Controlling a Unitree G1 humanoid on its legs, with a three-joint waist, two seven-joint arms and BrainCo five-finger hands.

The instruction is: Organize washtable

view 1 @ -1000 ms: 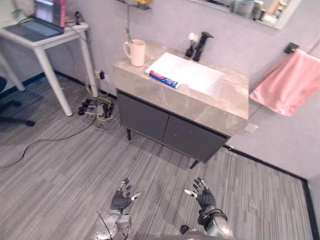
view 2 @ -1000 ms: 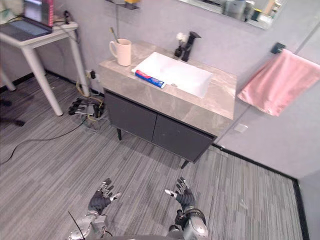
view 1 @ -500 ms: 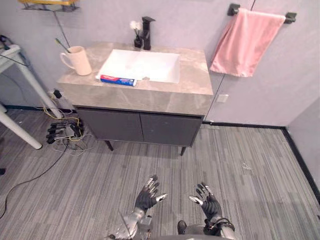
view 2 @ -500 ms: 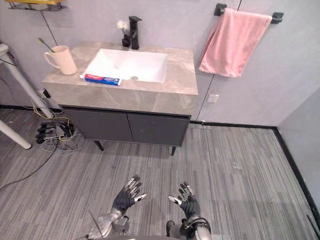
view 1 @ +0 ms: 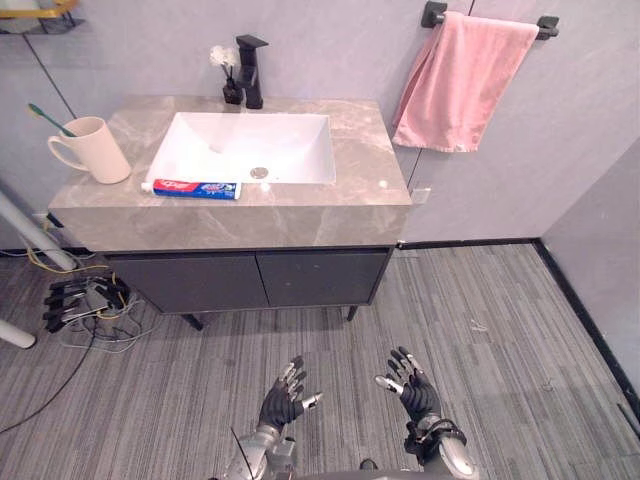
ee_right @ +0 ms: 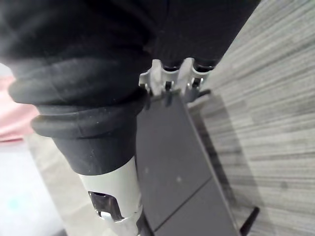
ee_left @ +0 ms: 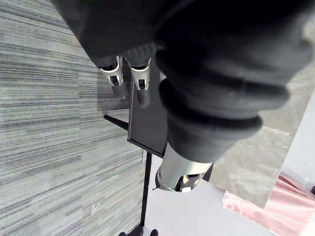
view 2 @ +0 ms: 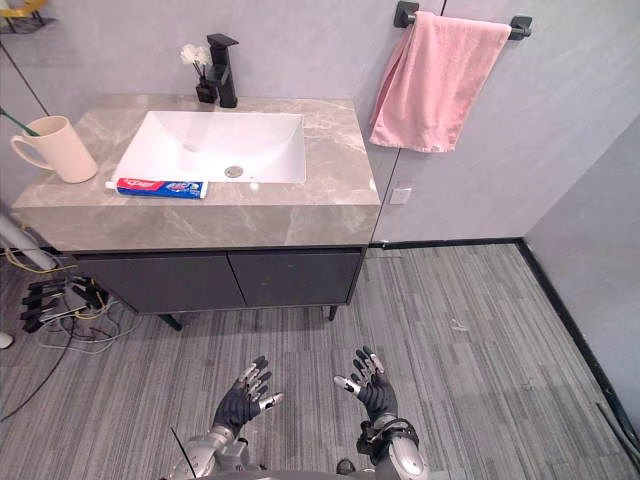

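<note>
You held the left hand [view 1: 280,405] and right hand [view 1: 415,396] open, fingers spread, above the floor [view 1: 520,330]; the toothpaste tube [view 1: 191,188] lay on the tabletop [view 1: 300,215] beside the sink [view 1: 245,145].

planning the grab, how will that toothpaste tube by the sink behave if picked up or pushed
The toothpaste tube lies flat along the sink's front rim, so a push will probably slide it, not roll it. It looks soft and light, so it may dent or bend under a tight pinch.

Silver fingers [ee_left: 140,81], dark tips, blk ribbed cover [ee_left: 221,73]
</note>
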